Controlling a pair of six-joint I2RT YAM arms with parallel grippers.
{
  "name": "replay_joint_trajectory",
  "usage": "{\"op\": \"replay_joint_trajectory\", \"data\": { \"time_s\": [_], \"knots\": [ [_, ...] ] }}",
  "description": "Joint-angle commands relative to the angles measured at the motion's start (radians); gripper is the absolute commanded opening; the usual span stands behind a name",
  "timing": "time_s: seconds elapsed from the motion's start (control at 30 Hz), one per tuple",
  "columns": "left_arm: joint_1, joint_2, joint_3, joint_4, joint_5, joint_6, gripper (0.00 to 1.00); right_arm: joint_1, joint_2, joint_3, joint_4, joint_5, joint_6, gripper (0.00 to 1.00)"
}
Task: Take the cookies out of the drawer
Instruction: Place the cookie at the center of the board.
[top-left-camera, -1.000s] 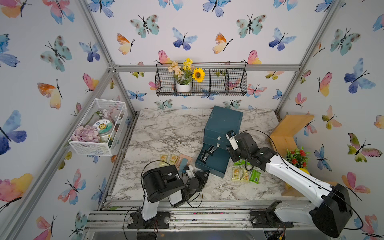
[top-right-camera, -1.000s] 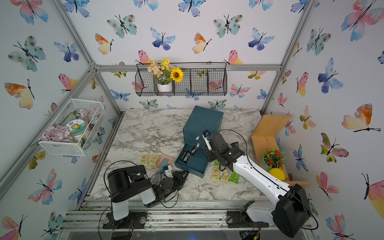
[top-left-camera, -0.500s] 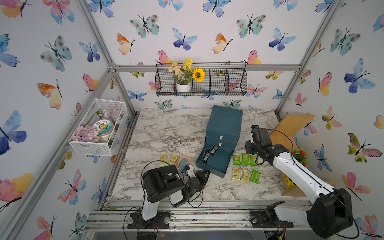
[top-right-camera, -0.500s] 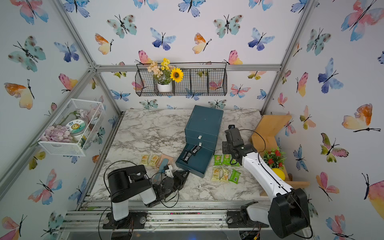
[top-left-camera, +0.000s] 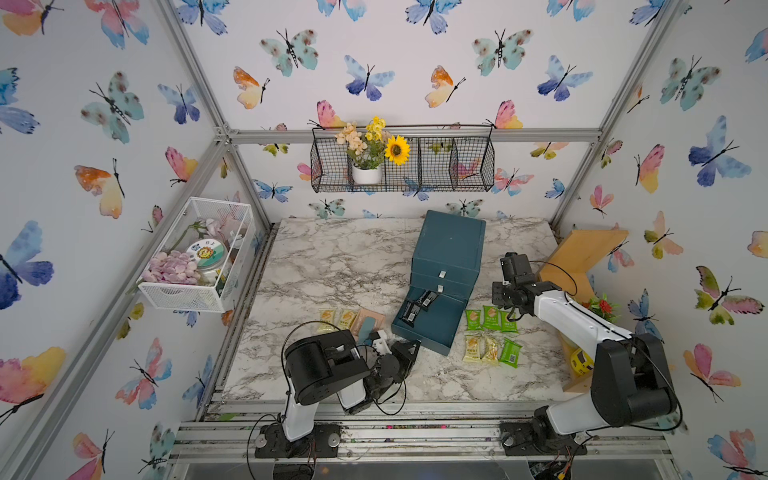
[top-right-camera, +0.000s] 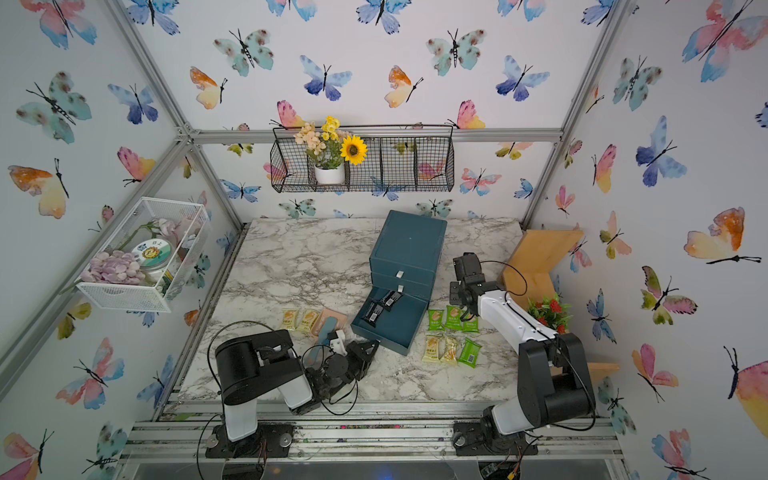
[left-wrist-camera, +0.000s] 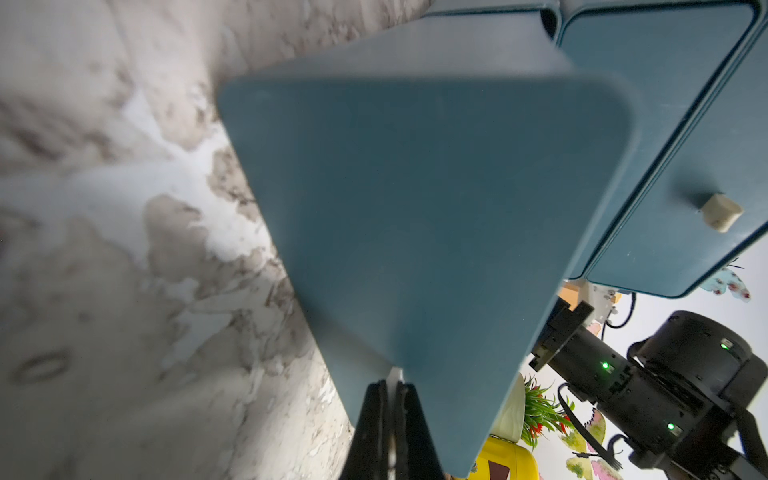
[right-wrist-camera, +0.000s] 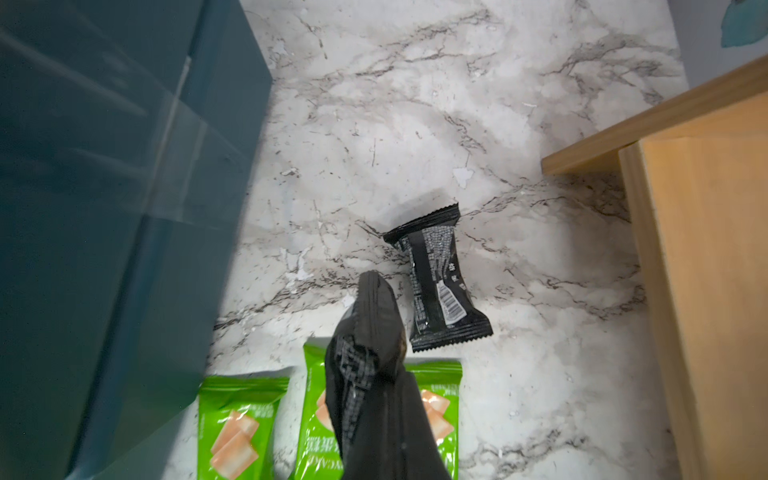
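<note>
The right jaws are clenched on a black cookie packet (right-wrist-camera: 368, 328), held above the counter (right-wrist-camera: 415, 124) outside the open drawer (top-left-camera: 436, 328), on its right-arm side. Just beyond it, a second black packet (right-wrist-camera: 436, 282) lies flat on the counter. Next to that is a row of three green packets (top-left-camera: 491, 319). Level with the drawer's front lie two yellow packets and a green one (top-left-camera: 490, 352).

The left jaws are pinched shut on a small pale knob (left-wrist-camera: 393, 374) on the drawer's front face.

Inside the drawer, two black packets (top-left-camera: 427, 298) lie toward its back, on the left-arm side. It is the lowest drawer of a teal cabinet (top-left-camera: 451, 245); the two drawers above it are shut.

On the drawer's left-arm side, two pale yellow packets (top-left-camera: 337, 319) lie on the counter beside a peach dustpan (top-left-camera: 368, 316) that carries a teal-handled brush (top-left-camera: 365, 330).

On the wall beyond the drawer, a black wire basket (top-left-camera: 457, 166) holds a white flower pot (top-left-camera: 368, 174). Farther toward the left-arm side, a white mesh basket (top-left-camera: 187, 291) holds lilac blossoms (top-left-camera: 172, 268) and a round tin (top-left-camera: 206, 253).
</note>
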Motion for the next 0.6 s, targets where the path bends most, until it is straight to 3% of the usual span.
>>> {"op": "replay_joint_trajectory", "data": {
  "time_s": [0.0, 0.57],
  "knots": [
    [0.007, -0.005, -0.008, -0.022, -0.033, 0.010, 0.00, -0.026, 0.039, 0.016, 0.075, -0.028, -0.016, 0.02],
    [0.006, -0.004, -0.002, -0.031, -0.028, 0.012, 0.00, -0.050, 0.220, 0.091, 0.131, -0.025, -0.044, 0.05]
  ]
}}
